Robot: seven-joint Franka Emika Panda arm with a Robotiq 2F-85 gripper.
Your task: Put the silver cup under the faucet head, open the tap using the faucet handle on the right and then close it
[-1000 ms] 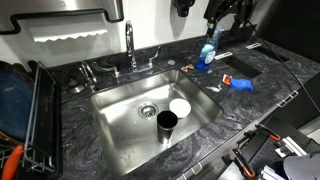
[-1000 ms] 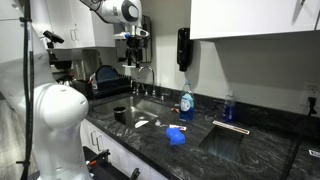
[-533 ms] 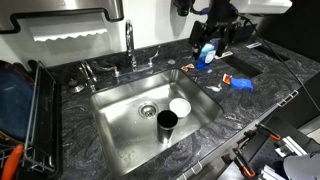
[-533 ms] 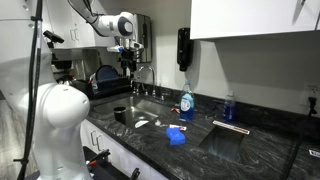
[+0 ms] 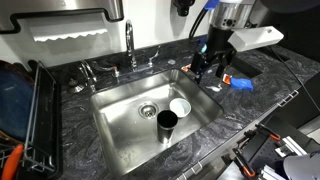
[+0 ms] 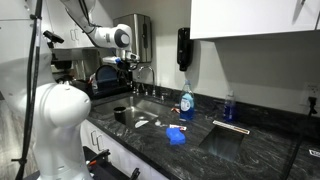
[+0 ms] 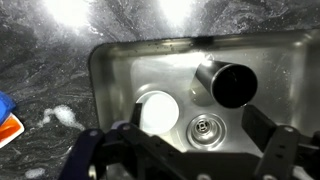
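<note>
In the sink basin: the silver cup (image 5: 166, 122) stands upright, mouth up, at lower centre of the frame, near the drain (image 5: 148, 110). It is not yet under the spout.
Pincer: the gripper (image 5: 205, 68) hangs over the right rim of the sink (image 5: 125, 135), upper right of centre. Its jaws are spread wide and hold nothing.
Bearing: the cup lies down and to the left of the gripper in an exterior view. In the wrist view the cup (image 7: 228, 82) sits at upper right, above the fingers (image 7: 88, 152).
Long axis: vertical, so I judge a descent over the cup's rim is called for.
Tap: the tap (image 5: 130, 45) rises at upper centre, well apart from the cup. The faucet handle (image 5: 150, 63) sits just right of its base.
Obstacles: the white bowl (image 5: 180, 106) lies just beside the cup on the gripper's side, and I judge a finger could nudge it. A blue sponge (image 5: 240, 83) lies on the counter, off the path.
</note>
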